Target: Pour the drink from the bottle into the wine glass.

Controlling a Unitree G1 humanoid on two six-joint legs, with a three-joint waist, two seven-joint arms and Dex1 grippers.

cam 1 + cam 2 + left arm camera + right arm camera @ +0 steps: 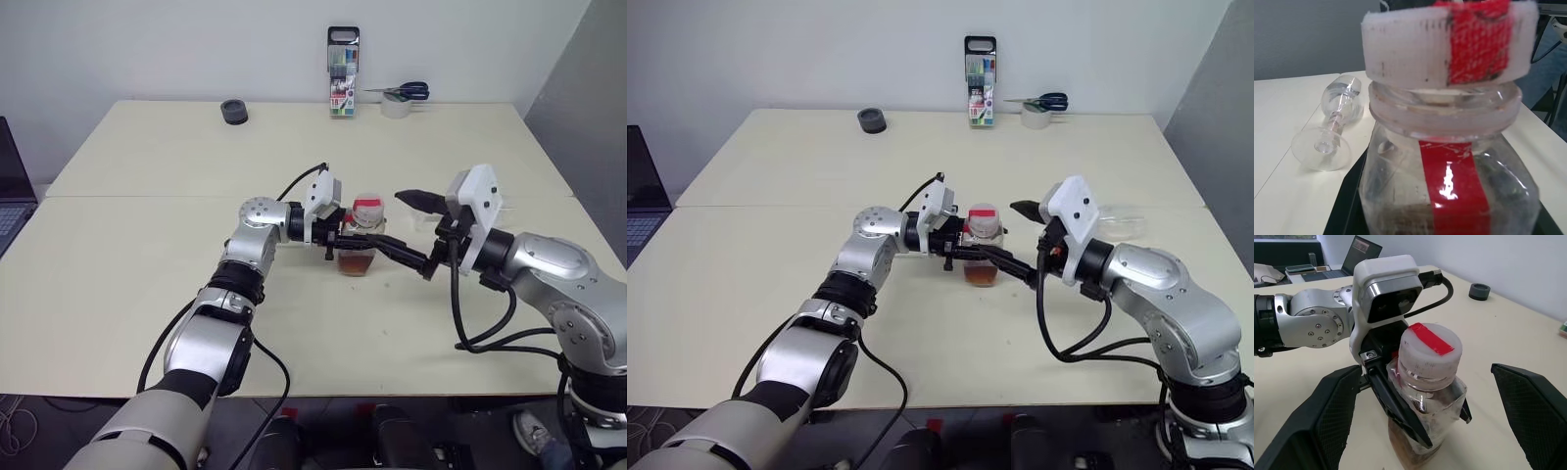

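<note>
My left gripper (343, 241) is shut on the bottle (361, 235), a small clear plastic bottle with a red-and-white cap, and holds it upright at the middle of the table (147, 284). The reddish-brown drink (357, 262) fills its lower part. My right gripper (1422, 372) is open just to the right of the bottle. Its black fingers (1528, 406) stand wide on either side of the capped top and touch nothing. The wine glass (1330, 129) lies on its side on the table behind my right hand, also seen as a clear shape (1117, 221).
At the far edge stand a pack of coloured markers (343, 73) and a tape roll with scissors (400, 98). A black round object (234, 111) lies at the back left. A laptop (10, 201) sits past the table's left edge.
</note>
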